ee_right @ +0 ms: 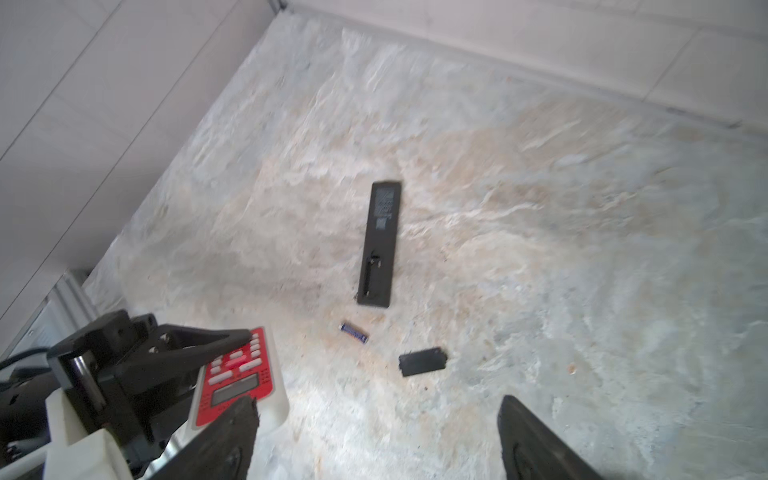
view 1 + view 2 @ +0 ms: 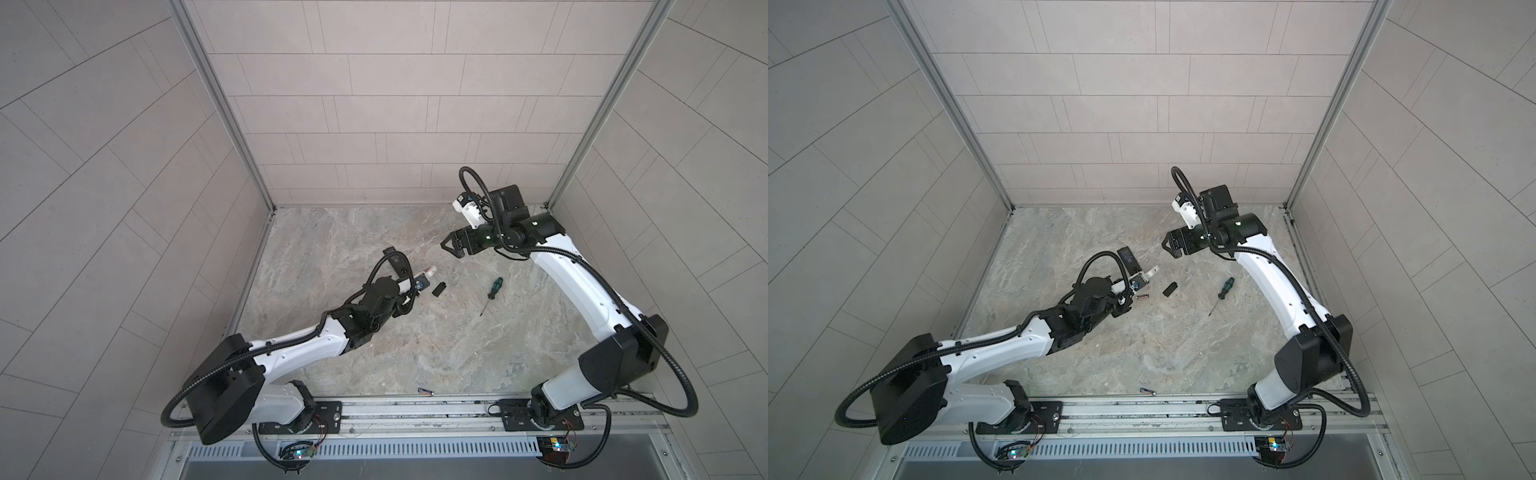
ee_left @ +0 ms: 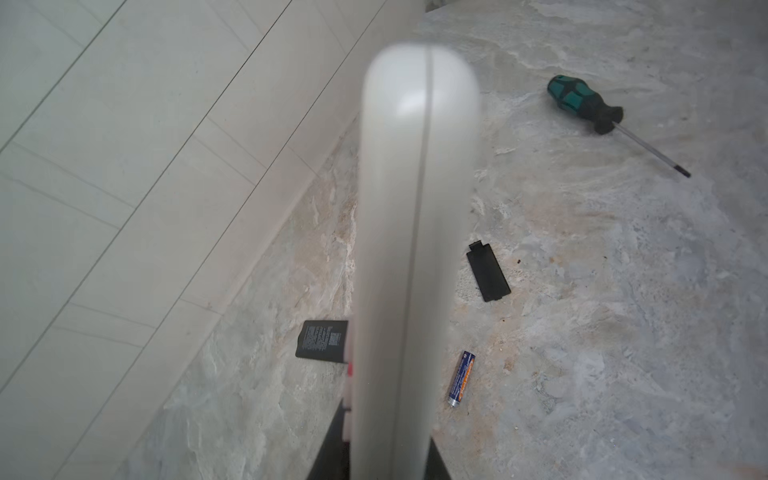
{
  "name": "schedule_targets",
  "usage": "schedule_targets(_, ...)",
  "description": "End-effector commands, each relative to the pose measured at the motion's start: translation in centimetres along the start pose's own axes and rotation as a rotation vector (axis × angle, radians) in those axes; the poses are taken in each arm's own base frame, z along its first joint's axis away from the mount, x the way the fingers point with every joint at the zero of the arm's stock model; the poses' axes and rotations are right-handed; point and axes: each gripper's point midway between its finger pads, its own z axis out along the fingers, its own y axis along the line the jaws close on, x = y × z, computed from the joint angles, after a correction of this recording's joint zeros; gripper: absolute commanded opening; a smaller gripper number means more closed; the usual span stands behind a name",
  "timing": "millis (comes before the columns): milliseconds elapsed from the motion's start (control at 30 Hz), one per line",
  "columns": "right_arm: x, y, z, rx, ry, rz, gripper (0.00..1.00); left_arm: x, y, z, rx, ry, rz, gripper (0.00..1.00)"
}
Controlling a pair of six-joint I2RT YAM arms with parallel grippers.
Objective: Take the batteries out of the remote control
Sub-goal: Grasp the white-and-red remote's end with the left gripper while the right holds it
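left jaws clamp white remote (image 3: 415,249); right jaws gape above marble (image 2: 436,340); battery (image 2: 425,390), seemingly, at front edge.

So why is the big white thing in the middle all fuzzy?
Left wrist view: the white remote is too close to the lens, so it blurs, while the battery is sharp. Right wrist view: everything looks slightly smeared, the black remote too. Both top views: the wall tiles stay straight near the edges.
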Motion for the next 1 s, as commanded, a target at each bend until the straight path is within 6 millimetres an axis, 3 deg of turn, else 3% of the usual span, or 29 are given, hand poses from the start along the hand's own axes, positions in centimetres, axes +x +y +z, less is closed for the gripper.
schedule_targets(0,-2.0,-2.4,-1.5,0.148,-0.168,0.036,0.92,-1.4,4.7,-0.9,-0.144,-0.035,-0.288,0.0)
schedule_targets(100,0.0,-3.1,-1.6,0.195,-0.217,0.061,0.9,-1.8,7.6,-1.2,-0.191,-0.066,-0.486,0.01)
schedule_targets(167,1.7,-2.2,-0.9,0.188,-0.237,0.052,0.89,-2.3,8.9,-1.2,-0.203,-0.075,-0.576,0.01)
schedule_targets(300,5.1,1.8,1.4,0.177,-0.265,-0.068,0.88,-3.6,10.1,-0.5,-0.176,-0.042,-0.716,0.0)
schedule_targets(400,6.2,4.8,3.3,0.112,-0.303,-0.077,0.87,-4.5,11.4,-0.5,-0.138,-0.079,-0.911,0.0)
schedule_targets(500,6.4,7.0,4.7,0.059,-0.33,-0.073,0.85,-4.9,12.5,-0.8,-0.113,-0.121,-1.064,0.0)
schedule_targets(633,5.7,9.5,6.0,0.007,-0.357,-0.093,0.84,-6.3,12.4,-1.2,-0.044,-0.161,-1.133,0.0)
schedule_targets(967,4.0,10.9,5.7,-0.047,-0.391,-0.098,0.82,-7.1,11.1,-0.9,0.065,-0.194,-1.198,0.0)
